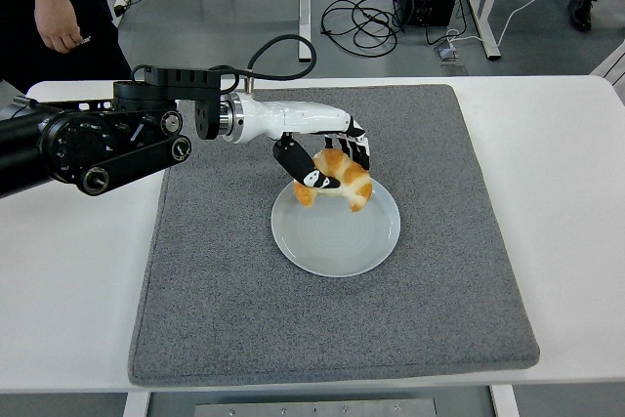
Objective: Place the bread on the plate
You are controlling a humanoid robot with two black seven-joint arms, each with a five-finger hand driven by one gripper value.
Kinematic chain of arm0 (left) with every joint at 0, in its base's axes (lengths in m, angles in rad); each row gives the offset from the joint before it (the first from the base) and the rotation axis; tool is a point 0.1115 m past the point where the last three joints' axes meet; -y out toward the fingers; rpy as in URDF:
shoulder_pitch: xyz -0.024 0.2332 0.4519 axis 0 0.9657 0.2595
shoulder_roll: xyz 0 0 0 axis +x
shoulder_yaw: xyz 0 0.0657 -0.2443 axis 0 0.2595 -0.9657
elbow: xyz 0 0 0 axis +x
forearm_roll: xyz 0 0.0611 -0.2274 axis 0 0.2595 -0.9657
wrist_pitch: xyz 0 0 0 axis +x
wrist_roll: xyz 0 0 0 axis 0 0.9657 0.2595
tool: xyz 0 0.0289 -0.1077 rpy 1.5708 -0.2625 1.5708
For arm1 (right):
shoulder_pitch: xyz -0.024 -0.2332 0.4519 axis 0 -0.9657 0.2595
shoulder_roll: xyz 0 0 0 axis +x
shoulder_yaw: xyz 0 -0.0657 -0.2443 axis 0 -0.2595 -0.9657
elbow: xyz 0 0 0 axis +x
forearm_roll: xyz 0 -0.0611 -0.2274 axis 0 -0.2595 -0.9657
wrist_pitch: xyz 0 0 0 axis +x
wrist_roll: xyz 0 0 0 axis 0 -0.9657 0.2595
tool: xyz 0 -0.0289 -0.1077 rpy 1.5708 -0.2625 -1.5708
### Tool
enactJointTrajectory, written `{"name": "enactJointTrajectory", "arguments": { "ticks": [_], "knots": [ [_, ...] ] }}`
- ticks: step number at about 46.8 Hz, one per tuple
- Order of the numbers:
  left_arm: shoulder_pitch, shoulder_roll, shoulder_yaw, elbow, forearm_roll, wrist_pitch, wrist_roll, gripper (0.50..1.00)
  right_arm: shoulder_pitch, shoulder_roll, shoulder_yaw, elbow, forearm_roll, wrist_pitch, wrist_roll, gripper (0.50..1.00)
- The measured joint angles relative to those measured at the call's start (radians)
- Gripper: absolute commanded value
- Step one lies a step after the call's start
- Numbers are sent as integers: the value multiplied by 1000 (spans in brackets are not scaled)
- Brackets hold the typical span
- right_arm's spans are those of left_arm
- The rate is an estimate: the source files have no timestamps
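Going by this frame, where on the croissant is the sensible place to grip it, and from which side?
Around its thick middle, from above and the left, as the left hand does now: the croissant is a curved roll with tapering ends, so its middle gives the fingers most to close on.

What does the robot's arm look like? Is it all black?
Not all black. The left arm is chunky and black near the shoulder side, with round silver bolts and joints. Then comes a smooth white forearm shell after a silver ring. A thick black cable loops up over it. The left hand has thin black fingers with small white marks. The right arm is not in the picture.
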Motion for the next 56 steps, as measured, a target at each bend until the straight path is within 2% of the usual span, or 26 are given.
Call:
{"name": "enactJointTrajectory", "arguments": {
  "ticks": [6,23,43,56],
  "knots": [
    [36,-45,3,51,2,17,-2,500,0,0,0,0,0,0,0,1000],
    [103,-133,9,166,2,20,-7,500,0,0,1,0,0,0,0,1000],
    [150,-148,4,179,-14,41,-3,500,0,0,2,0,0,0,1,1000],
    [153,-144,5,180,-78,40,3,760,1,0,2,2,0,0,0,1000]
  ]
}}
